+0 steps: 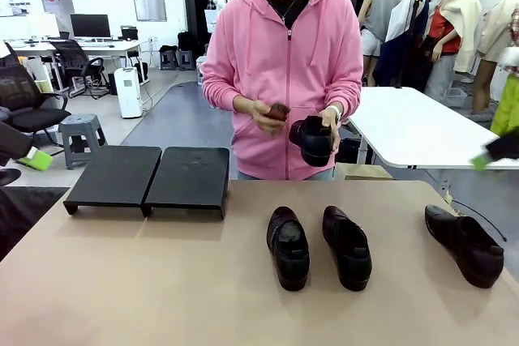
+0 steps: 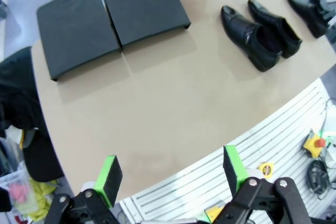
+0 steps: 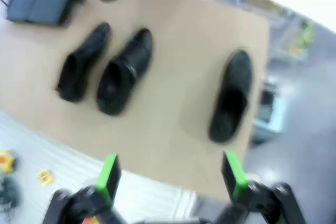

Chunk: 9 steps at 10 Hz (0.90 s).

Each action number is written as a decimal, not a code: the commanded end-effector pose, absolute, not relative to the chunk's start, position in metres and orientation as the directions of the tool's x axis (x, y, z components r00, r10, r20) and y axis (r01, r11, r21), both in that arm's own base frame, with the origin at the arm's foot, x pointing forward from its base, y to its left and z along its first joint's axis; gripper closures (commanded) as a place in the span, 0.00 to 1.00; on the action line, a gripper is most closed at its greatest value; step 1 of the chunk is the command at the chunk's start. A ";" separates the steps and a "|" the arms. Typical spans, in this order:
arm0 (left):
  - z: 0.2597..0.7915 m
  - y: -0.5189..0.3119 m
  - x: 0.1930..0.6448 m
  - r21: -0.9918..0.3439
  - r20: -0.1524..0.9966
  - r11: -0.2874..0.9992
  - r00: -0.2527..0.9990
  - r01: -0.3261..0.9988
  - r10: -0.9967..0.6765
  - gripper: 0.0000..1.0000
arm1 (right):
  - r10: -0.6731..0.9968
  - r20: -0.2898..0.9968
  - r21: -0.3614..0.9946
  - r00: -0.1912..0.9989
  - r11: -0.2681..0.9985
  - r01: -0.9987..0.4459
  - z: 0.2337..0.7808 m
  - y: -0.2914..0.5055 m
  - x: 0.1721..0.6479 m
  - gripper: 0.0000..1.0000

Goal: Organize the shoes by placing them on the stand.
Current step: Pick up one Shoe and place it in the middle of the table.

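Fingers apart, 3 shoes — beside stand

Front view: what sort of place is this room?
Likely a lab or workshop in an open office: a dark computer monitor on a white desk, a black office chair, a grey plastic stool.

On the desk, the stand lies ahead-left of the left jaws, two shoes ahead-right, a third shoe farther right.
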<state>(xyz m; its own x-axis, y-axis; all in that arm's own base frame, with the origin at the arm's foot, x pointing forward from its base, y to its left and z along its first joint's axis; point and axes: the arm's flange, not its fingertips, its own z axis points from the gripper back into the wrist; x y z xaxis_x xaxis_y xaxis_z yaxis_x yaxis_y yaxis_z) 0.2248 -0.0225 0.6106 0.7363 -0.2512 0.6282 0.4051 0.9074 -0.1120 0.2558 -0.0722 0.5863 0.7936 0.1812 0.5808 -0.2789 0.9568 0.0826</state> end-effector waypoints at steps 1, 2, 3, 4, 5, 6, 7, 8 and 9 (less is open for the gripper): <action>0.611 -0.023 0.226 -0.126 0.637 0.904 0.732 0.409 -0.242 0.00 | 0.017 0.546 0.146 0.838 0.983 -0.115 0.591 -0.118 0.211 0.00; 0.611 -0.023 0.226 -0.126 0.637 0.904 0.732 0.409 -0.242 0.00 | -0.006 0.553 0.164 0.833 0.981 -0.102 0.587 -0.123 0.207 0.00; 0.611 -0.023 0.226 -0.126 0.637 0.904 0.732 0.409 -0.242 0.00 | 0.012 0.553 0.175 0.833 0.976 -0.130 0.584 -0.120 0.214 0.00; 0.611 -0.023 0.226 -0.126 0.637 0.904 0.732 0.409 -0.242 0.00 | 0.067 0.539 0.166 0.840 0.969 -0.184 0.578 -0.109 0.231 0.00; 0.611 -0.023 0.226 -0.126 0.637 0.904 0.732 0.409 -0.242 0.00 | 0.120 0.527 0.134 0.841 0.966 -0.221 0.572 -0.078 0.264 0.00; 0.611 -0.023 0.226 -0.126 0.637 0.904 0.732 0.409 -0.242 0.00 | 0.184 0.521 0.107 0.833 0.955 -0.278 0.566 -0.040 0.294 0.00; 0.611 -0.023 0.226 -0.126 0.637 0.904 0.732 0.409 -0.242 0.00 | 0.243 0.541 0.105 0.805 0.931 -0.351 0.559 0.004 0.318 0.00; 0.611 -0.023 0.226 -0.126 0.637 0.904 0.732 0.409 -0.242 0.00 | 0.263 0.595 0.107 0.760 0.911 -0.398 0.547 0.051 0.333 0.00; 0.611 -0.023 0.226 -0.126 0.637 0.904 0.732 0.409 -0.242 0.00 | 0.283 0.594 0.130 0.753 0.890 -0.437 0.544 0.063 0.336 0.00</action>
